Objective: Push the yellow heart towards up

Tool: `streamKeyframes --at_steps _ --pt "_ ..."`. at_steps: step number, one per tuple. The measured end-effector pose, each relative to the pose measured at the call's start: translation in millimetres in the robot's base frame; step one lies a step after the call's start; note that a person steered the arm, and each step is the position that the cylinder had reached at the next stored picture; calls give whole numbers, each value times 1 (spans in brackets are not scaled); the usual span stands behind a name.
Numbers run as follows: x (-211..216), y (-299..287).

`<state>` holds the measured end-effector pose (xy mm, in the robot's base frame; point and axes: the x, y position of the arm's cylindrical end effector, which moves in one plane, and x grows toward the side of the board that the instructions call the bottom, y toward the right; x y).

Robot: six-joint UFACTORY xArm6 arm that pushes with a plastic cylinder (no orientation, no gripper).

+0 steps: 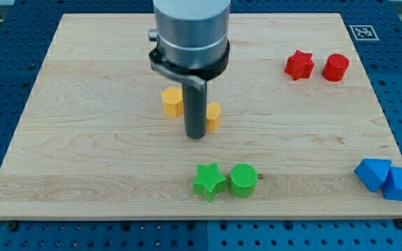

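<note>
Two yellow blocks flank our bare, grasping-nothing tip (196,136): the half-hidden yellow heart (213,116) touching at three o'clock, another yellow block (172,101) at eleven, which an off-centre shove risks striking.

Your yellow heart (213,116): small yellow block lying flat on the wooden board, near its centre, largely hidden behind the dark rod, so you cannot confirm its shape.
</note>
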<state>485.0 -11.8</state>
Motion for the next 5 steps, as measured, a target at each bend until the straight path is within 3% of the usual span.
streamKeyframes --at_steps 1,4,5 --pt "-19 3" --pt "0 30" --pt "-33 33"
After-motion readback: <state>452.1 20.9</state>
